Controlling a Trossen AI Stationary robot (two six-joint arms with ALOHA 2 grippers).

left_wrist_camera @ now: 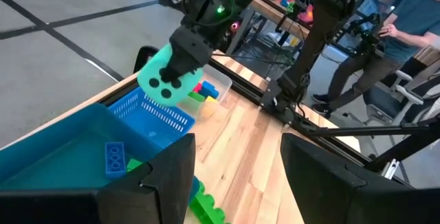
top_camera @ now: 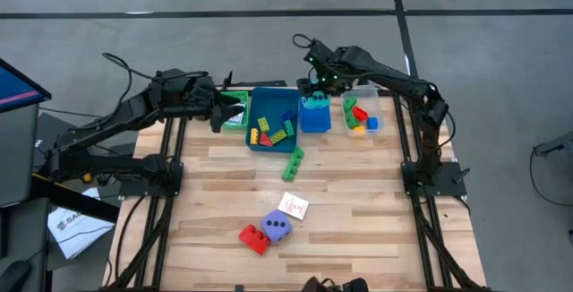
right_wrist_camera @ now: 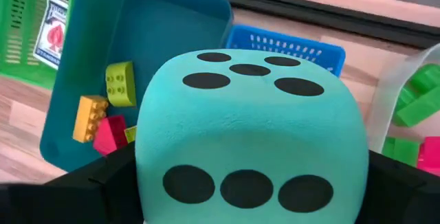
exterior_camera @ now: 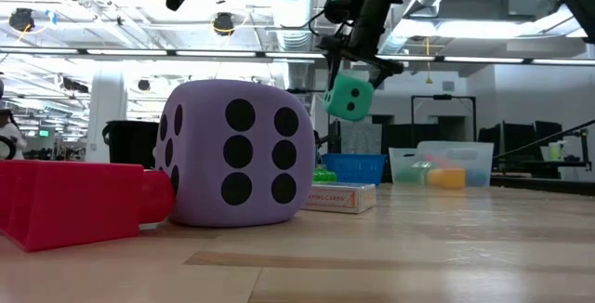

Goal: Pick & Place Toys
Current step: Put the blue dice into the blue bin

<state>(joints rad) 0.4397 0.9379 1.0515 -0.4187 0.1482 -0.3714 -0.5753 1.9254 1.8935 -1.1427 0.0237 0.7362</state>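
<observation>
The right gripper pinches a teal dice cube above the small blue basket; released off-centre, it may bounce off the rim.

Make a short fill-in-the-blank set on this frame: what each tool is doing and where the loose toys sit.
1. The right tool holds the teal ____ above the small blue basket.
2. The left tool is empty, by the ____ tray at the table's back edge.
3. On the near part of the table, the purple dice lies beside a ____ brick.
4. A box of playing cards lies in the green ____.

Missing words: dice; green; red; tray
</observation>
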